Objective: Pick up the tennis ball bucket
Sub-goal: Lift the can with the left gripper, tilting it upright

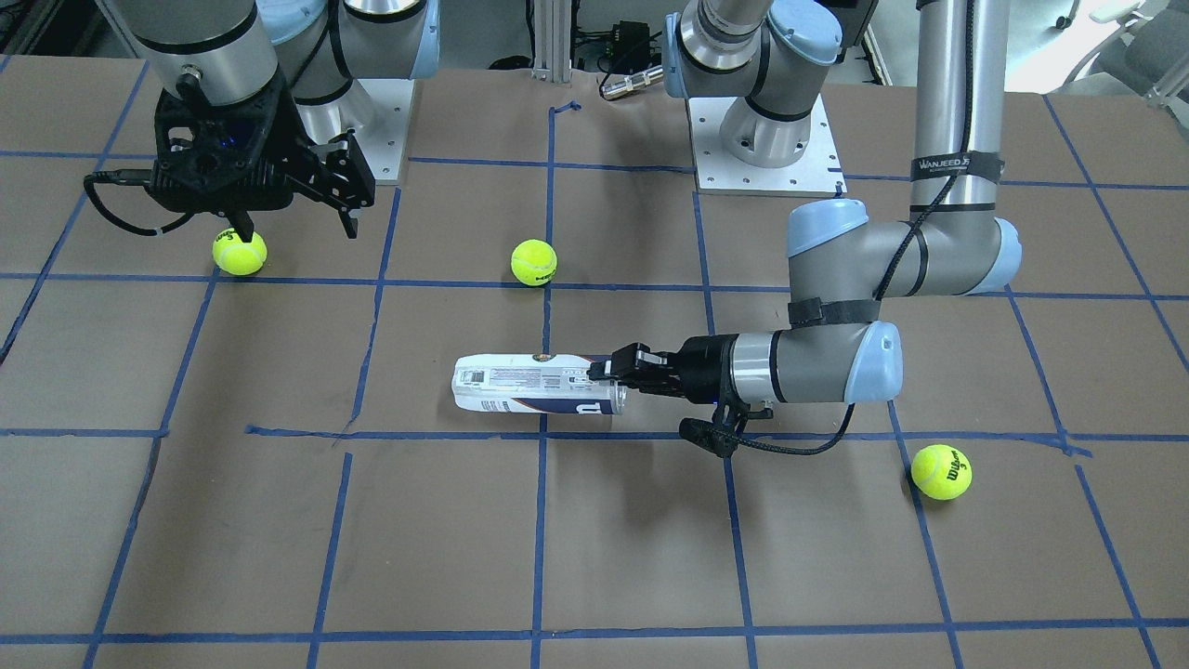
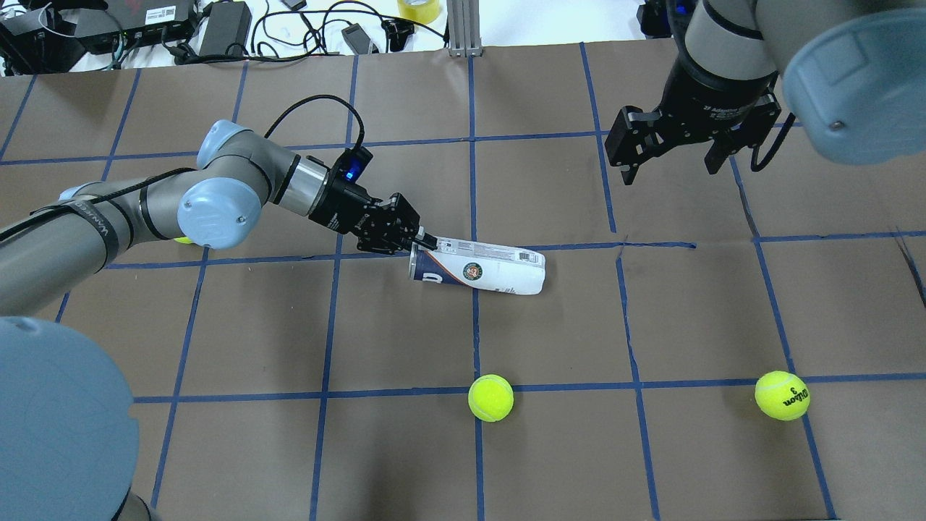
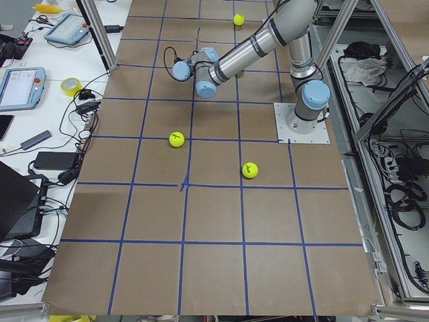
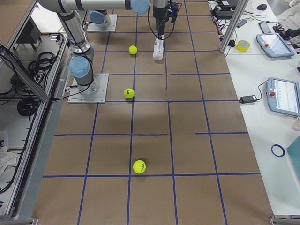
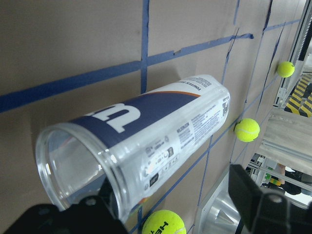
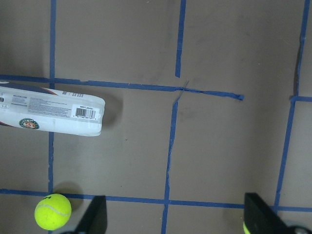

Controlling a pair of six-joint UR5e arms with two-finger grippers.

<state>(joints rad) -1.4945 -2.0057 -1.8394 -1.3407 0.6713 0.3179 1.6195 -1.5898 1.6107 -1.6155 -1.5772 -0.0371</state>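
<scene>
The tennis ball bucket [image 1: 529, 386] is a clear can with a white and navy label. It lies on its side near the table's middle and shows in the overhead view [image 2: 485, 269], the left wrist view [image 5: 161, 131] and the right wrist view [image 6: 48, 114]. My left gripper [image 1: 608, 370] is at its open mouth [image 2: 423, 241]. In the left wrist view the gripper [image 5: 165, 192] is closing, with one finger inside the mouth and the other well outside the wall. My right gripper [image 2: 669, 172] is open and empty, hanging above the table away from the can [image 1: 297, 226].
Five yellow-green tennis balls lie on the brown, blue-taped table, among them one under my right gripper [image 1: 240, 252], one behind the can [image 1: 534, 262], one beyond my left arm [image 1: 941, 471]. Cables and boxes [image 2: 217, 22] line the far edge.
</scene>
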